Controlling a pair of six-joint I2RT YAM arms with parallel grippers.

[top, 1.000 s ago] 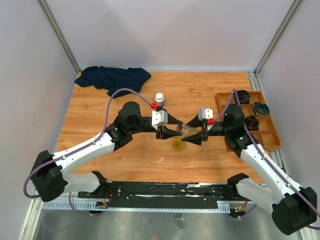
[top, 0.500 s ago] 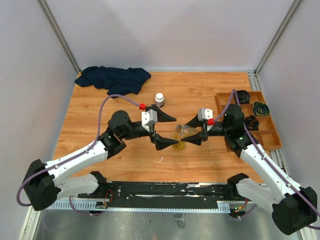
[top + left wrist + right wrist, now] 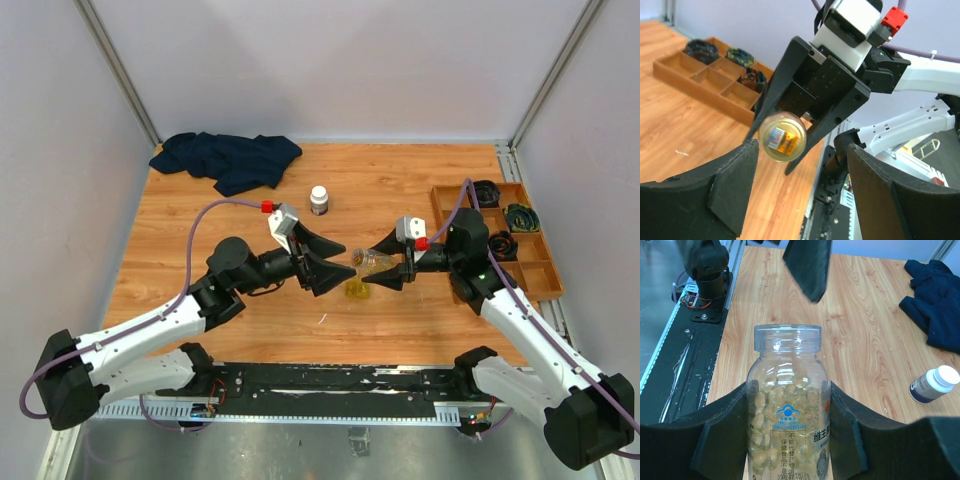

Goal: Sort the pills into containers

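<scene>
Clear plastic bottle (image 3: 789,390), packed with pale yellow pills (image 3: 765,402), is clamped between the fingers of the right hand (image 3: 380,268). It is held above the middle of the worktop (image 3: 170,230) with its mouth pointing left. The right wrist view shows a clear cap still on the neck. The cap's stickered top faces the left hand.

Opposite it, the left hand (image 3: 342,268) stands released, jaws apart and nothing between them. It sits just beside the bottle mouth and looks at the bottle end-on.

On the worktop, directly under the bottle as seen from above, lies the yellow case (image 3: 356,290). Whether it is open, or holds any pill, is too small to tell. No second small container can be made out with certainty.

Other items noted:
- A white-capped bottle (image 3: 319,199) stands farther back, well apart from both hands.
- A wooden tray (image 3: 700,95) at the right edge holds dark coiled items, with no pills seen in it.
- A dark cloth (image 3: 228,158) lies at the far left.

Assessment: the task appears to be at an early stage. Opening the pill bottle is not yet done. The pills visible are all inside it, and none can be identified in a container. By this judgement, the whole transfer of pills into the case and any other container remains.
</scene>
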